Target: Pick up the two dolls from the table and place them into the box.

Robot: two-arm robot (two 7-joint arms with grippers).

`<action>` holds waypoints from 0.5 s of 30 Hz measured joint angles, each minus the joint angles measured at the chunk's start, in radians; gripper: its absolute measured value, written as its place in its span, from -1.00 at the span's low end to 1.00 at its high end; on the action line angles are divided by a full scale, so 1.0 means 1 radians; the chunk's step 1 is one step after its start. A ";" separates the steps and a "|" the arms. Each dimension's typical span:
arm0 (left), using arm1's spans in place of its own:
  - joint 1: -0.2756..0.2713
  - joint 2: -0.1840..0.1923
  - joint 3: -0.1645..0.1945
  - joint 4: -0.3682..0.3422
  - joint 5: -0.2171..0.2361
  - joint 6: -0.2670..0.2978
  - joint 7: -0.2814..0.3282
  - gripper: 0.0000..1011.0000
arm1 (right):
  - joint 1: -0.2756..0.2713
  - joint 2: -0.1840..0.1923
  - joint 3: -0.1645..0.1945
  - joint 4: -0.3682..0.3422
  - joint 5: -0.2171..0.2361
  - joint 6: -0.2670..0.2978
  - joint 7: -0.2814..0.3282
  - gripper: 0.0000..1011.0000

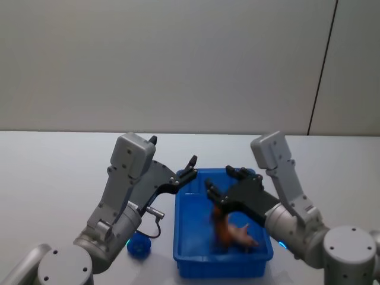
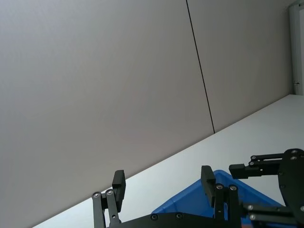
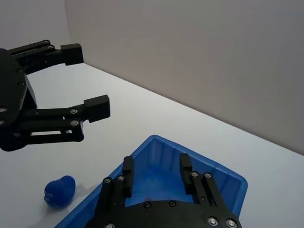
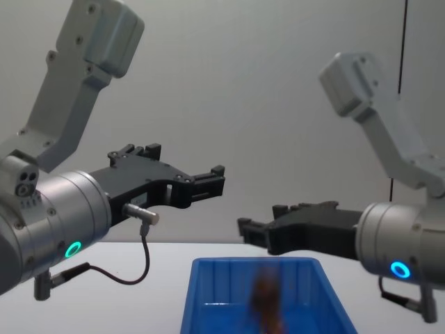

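Spanning the whole scene, the white table (image 1: 47, 178) carries the bright blue box (image 1: 184, 237) at its near centre, between the two arms. The left gripper (image 2: 163, 183) hangs above the box's far left corner, its two fingers well apart and nothing between them. The right gripper (image 3: 156, 167) hangs over the far part of the box, right of centre, its fingers likewise spread and empty. Both dolls are inside the box, towards its near right. The reddish-brown doll (image 1: 221, 228) shows as a blurred upright shape near the middle; whether it rests on the floor cannot be told. The pale pink doll (image 1: 244, 236) lies just to its right on the box floor. A small round blue object (image 1: 138, 245) sits on the table just left of the box's near left corner.
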 joint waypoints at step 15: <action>0.000 0.000 0.000 0.000 0.000 0.000 0.000 0.98 | 0.005 -0.001 0.000 0.028 -0.011 -0.063 -0.003 0.93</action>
